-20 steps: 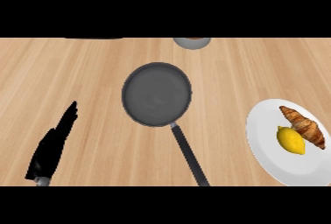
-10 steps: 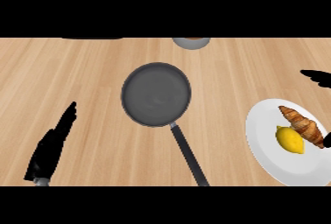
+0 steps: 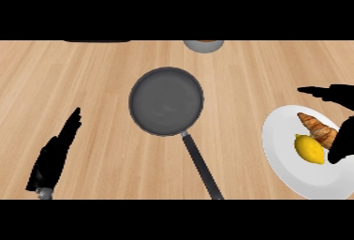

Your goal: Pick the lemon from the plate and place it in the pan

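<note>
the lemon [image 3: 309,148] lies on the white plate [image 3: 290,164] at the right side of the desk [image 3: 83,84], touching or just beside a brown croissant [image 3: 318,129]. the right hand [image 3: 339,96] is above the plate from the right edge, with its fingers spread wide and the thumb low near the lemon, and it holds nothing. the lemon is not picked up yet. the pan [image 3: 166,101] sits in the middle of the desk, well apart from the plate, with its long handle [image 3: 202,166] pointing down toward the robot. the left hand [image 3: 55,152] rests open and flat at the lower left, holding nothing. what could go wrong: the croissant is so close that the fingers may bump it or grab it too. the lemon is round and may roll on the plate when touched. the plate runs off the right side of the view, so its far rim cannot be seen. between the plate and the pan there is open bare desk, so the way over looks free. a small grey bowl [image 3: 204,45] sits at the top, far from the path.
</note>
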`<state>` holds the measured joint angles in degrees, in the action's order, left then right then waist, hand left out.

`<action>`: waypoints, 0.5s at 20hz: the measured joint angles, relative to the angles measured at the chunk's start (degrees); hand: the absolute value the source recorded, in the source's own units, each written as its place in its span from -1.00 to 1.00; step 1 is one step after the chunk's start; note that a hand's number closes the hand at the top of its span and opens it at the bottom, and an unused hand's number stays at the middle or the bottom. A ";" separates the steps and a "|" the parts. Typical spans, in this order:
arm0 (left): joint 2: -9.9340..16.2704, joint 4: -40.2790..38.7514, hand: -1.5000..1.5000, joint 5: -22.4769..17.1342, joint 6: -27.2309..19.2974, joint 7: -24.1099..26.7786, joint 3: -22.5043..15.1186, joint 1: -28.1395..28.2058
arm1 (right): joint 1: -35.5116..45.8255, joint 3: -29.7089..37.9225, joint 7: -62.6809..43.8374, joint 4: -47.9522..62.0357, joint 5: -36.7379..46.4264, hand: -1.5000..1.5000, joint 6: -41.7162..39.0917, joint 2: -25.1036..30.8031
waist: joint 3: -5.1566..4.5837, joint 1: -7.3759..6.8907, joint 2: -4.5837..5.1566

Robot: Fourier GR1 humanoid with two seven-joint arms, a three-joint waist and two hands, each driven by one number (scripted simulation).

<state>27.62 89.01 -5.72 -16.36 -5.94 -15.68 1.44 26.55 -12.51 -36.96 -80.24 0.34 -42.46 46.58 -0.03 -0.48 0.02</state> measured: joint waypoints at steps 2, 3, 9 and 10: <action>0.18 0.78 0.00 -0.02 0.91 -0.83 0.84 0.09 | 0.02 -0.33 -1.31 -0.07 0.99 -1.00 -1.01 -0.81 | 0.00 0.05 -0.02; 0.16 0.94 0.00 0.04 1.44 -0.82 1.20 0.23 | 0.53 -0.35 -1.90 0.25 1.37 -1.00 -1.68 -1.24 | 0.02 0.05 -0.02; -2.04 1.20 0.00 2.34 1.73 -1.00 2.21 1.07 | -0.40 -0.19 -4.89 -0.36 3.04 -1.00 -3.77 -4.23 | 0.02 0.18 -0.05; -1.96 2.18 0.00 2.39 2.16 -1.44 2.50 1.52 | -0.36 -0.39 -4.81 0.05 4.01 -1.00 -3.89 -4.97 | 0.02 0.14 -0.04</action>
<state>25.66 91.19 -3.33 -14.20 -7.38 -13.17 2.96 26.19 -12.89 -41.77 -80.19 4.34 -46.36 41.62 -0.01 -0.34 -0.02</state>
